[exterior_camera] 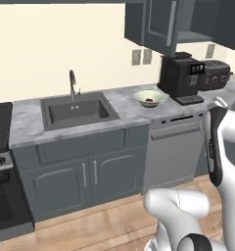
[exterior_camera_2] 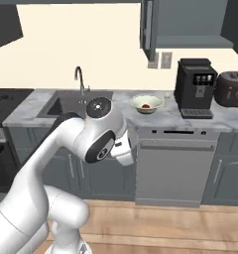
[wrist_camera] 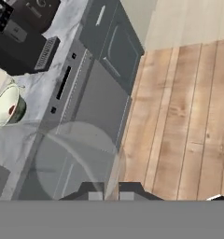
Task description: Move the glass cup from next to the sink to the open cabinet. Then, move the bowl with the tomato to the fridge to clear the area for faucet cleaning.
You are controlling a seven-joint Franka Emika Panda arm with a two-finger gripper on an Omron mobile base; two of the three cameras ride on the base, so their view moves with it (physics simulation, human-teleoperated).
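Observation:
The glass cup point(wrist_camera: 76, 158) shows in the hand view as a translucent round shape just ahead of my gripper point(wrist_camera: 110, 192). The fingertips stand close together, shut on its wall, above the dishwasher front and the wooden floor. The cream bowl point(exterior_camera: 150, 97) point(exterior_camera_2: 147, 104) point(wrist_camera: 6, 107) holds the red tomato point(exterior_camera_2: 146, 105) and sits on the marble counter between the sink point(exterior_camera: 78, 112) point(exterior_camera_2: 66, 104) and the coffee machine. The faucet point(exterior_camera: 72, 84) point(exterior_camera_2: 80, 79) rises behind the sink. The open cabinet point(exterior_camera: 158, 24) point(exterior_camera_2: 190, 27) hangs above the coffee machine. The fridge is out of view.
A black coffee machine point(exterior_camera: 180, 78) point(exterior_camera_2: 195, 87) and a dark toaster point(exterior_camera: 215, 73) point(exterior_camera_2: 232, 89) stand right of the bowl. The dishwasher point(exterior_camera: 171, 152) point(exterior_camera_2: 173, 163) is under the counter. My own arm point(exterior_camera_2: 91, 134) blocks much of the right base view.

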